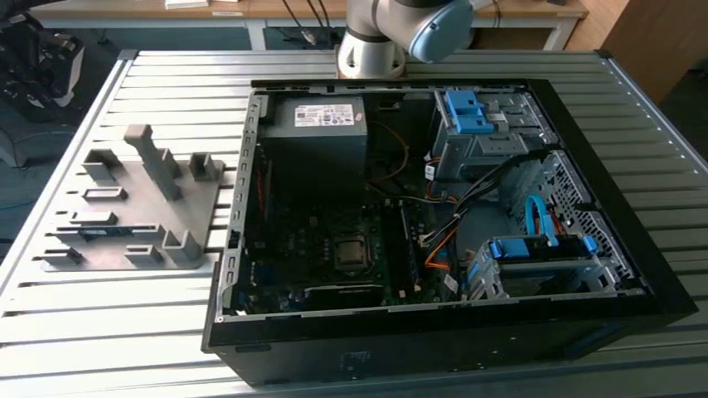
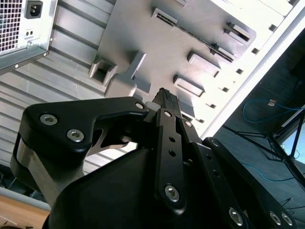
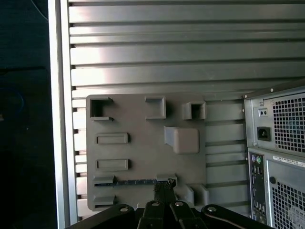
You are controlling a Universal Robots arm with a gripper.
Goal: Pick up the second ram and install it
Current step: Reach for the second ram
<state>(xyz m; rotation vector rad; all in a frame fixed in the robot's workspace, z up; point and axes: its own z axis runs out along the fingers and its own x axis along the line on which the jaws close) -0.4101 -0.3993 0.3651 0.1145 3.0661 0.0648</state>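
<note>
Second ram [image 3: 133, 182] stands on edge in long slot of grey holder block [image 3: 143, 157], close to block's edge. You see only its top edge; chips and label are hidden. Block sits on slatted table [image 1: 111, 332] toward exterior view's left edge, beside open computer case [image 1: 443, 348]. Gripper [image 3: 164, 187] fingers drawn together, nothing between them. Tips cover one end of ram; they are well above it, not touching.

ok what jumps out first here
An open computer case lies on its side across the slatted table in the exterior view. On that view's left sits a grey holder block with the second ram on edge in a slot; in the first wrist view the gripper points at one end of it.
</note>
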